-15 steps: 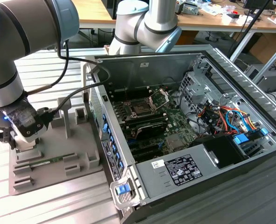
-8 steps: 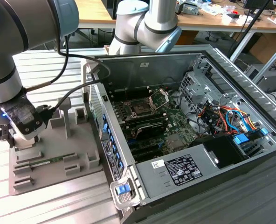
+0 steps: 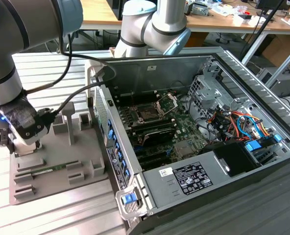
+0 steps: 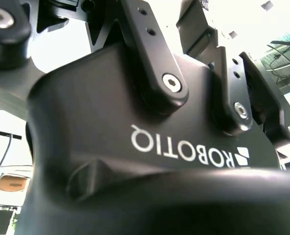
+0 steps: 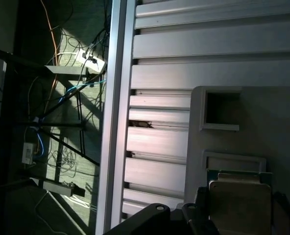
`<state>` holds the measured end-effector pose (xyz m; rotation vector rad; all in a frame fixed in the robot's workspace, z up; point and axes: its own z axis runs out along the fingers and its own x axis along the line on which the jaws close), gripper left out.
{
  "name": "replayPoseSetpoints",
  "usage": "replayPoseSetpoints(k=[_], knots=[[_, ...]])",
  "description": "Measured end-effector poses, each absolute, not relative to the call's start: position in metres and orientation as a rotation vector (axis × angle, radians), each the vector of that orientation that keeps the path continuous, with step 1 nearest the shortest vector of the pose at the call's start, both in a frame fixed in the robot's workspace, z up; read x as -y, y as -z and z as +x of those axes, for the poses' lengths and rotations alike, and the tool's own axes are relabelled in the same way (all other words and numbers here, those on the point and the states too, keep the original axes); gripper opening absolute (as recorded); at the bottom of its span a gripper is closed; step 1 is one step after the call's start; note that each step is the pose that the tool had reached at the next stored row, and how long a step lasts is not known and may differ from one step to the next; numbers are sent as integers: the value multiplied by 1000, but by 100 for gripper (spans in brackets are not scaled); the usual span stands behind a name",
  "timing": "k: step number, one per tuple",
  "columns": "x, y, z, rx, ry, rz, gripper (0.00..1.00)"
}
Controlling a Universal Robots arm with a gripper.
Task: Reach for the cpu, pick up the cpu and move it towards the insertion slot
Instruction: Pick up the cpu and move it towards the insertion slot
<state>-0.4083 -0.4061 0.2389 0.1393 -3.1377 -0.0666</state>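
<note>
Since the arm hangs low over the grey plastic tray (image 3: 81,164) at the 9 o'clock side of the exterior view, the claw (image 3: 12,140) sits right at the task's thing rather than far from it. In the first wrist view the cpu (image 5: 240,205) is directly under the claw's dark linkages, which flank it on two opposite sides. The claw is part open, but I cannot tell whether it is already pinching the chip, nor whether they touch.

The cpu is square, so it has no long axis to line up with. Its top is a dull, pale silver-beige metal, thin and smooth, with a green edge showing just beside it.

From the claw, the insertion slot (image 3: 148,114) lies well apart toward 3 o'clock in the exterior view, inside the open computer case (image 3: 184,182). It has a dark centre and a bright steel frame, and its load plate (image 3: 167,102) is tipped up. The tray is matte moulded grey, resting on a ribbed aluminium tabletop (image 3: 47,68).
</note>
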Motion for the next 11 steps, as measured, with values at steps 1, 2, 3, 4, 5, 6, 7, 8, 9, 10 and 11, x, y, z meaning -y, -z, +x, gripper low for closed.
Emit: replayPoseSetpoints(k=[1, 2, 3, 4, 5, 6, 7, 8, 9, 10, 11], knots=[[406, -240, -408, 3138, 67, 139, 55], [406, -240, -408, 3138, 66, 139, 55], [406, -241, -408, 3138, 67, 139, 55], [406, -242, -408, 3138, 67, 139, 55], [406, -243, -408, 3138, 67, 139, 55], [406, -244, -408, 3138, 67, 139, 55], [406, -245, -408, 3138, 67, 139, 55], [406, -246, -408, 3138, 67, 139, 55], [406, -246, -408, 3138, 67, 139, 55], [406, -247, -408, 3138, 67, 139, 55], [406, -248, -408, 3138, 67, 139, 55]])
